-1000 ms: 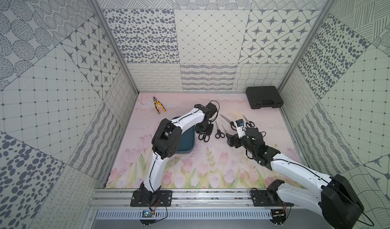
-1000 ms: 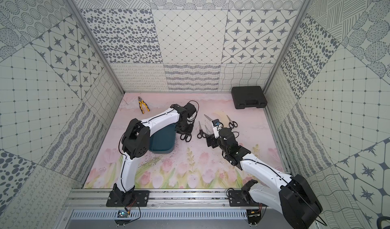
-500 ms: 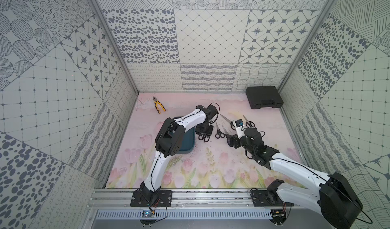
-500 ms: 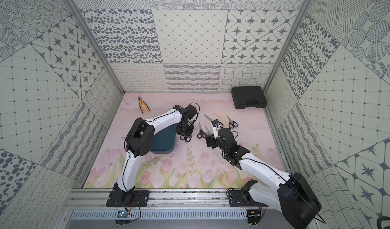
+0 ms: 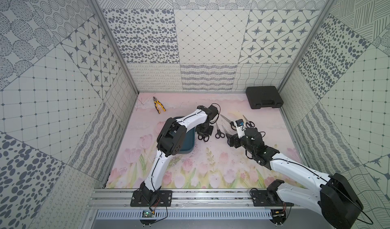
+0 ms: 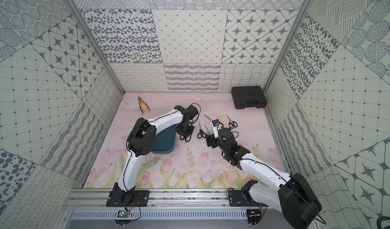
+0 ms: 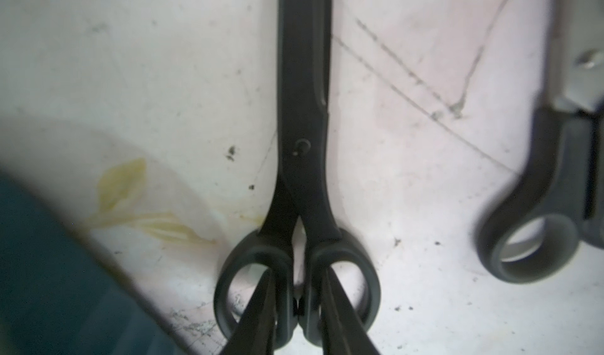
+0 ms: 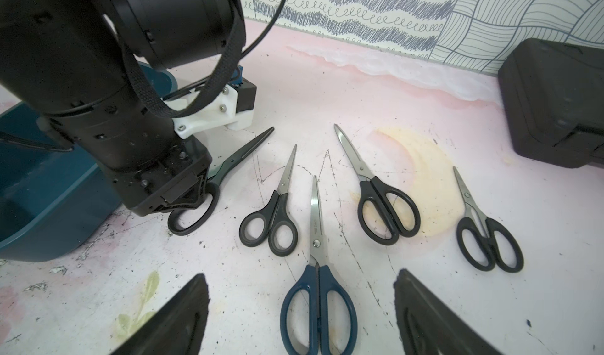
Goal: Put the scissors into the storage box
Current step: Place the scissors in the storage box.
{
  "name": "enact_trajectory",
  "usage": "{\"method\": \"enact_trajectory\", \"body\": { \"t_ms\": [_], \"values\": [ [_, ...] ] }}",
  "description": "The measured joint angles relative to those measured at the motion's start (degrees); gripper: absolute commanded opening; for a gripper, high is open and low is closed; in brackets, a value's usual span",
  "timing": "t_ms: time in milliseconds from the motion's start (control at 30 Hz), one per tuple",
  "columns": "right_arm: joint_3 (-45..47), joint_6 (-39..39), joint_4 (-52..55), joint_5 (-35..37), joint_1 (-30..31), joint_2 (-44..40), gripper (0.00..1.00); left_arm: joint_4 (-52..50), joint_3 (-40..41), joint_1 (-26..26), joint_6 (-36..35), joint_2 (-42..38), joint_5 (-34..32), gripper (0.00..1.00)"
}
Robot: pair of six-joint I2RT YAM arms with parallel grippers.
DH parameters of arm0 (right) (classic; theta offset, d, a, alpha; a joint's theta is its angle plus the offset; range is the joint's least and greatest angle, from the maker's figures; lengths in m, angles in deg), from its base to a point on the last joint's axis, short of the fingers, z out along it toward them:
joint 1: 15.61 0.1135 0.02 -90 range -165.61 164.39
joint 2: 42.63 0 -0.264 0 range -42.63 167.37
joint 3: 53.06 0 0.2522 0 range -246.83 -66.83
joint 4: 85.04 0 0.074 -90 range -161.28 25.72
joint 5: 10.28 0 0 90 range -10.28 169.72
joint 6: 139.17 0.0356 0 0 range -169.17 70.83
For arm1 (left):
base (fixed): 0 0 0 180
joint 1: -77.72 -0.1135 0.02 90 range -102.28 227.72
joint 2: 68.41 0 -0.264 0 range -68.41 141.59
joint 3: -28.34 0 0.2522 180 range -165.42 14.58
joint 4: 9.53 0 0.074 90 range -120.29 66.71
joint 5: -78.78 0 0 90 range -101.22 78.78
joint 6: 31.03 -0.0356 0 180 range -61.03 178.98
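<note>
L jaws narrow, tips (image 7: pixel 261 311) in both loops of all-black scissors (image 7: pixel 302 108), pinching inner handle bars; pair flat on surface (image 7: pixel 130 75), storage box (image 7: pixel 49 271) just beside. R jaws wide, blue-handled scissors (image 8: pixel 318 304) btwn them, untouched.

No legible text, label, brand, number or sign anywhere: nothing readable on the scissors (image 8: pixel 315 226), the storage box (image 8: pixel 49 226), the black case (image 8: pixel 555 108), the pliers (image 5: pixel 158 106) or the patterned walls (image 5: pixel 211 38).
</note>
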Motion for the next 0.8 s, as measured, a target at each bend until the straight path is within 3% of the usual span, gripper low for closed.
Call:
{"method": "enact_trajectory", "body": {
  "t_ms": [233,467,800],
  "values": [
    [0.3,1.0,-0.7,0.2,0.0,-1.2,0.93,-0.5,-0.7,1.1,0.0,0.3,-2.5,0.0],
    [0.8,1.4,-1.0,1.2,0.0,-1.4,0.95,0.2,0.0,1.9,0.2,-1.8,-2.4,0.0],
    [0.7,2.8,-2.8,-1.2,0.1,1.0,0.94,3.0,5.5,0.6,1.2,-19.8,-2.3,0.0]
  ]
}}
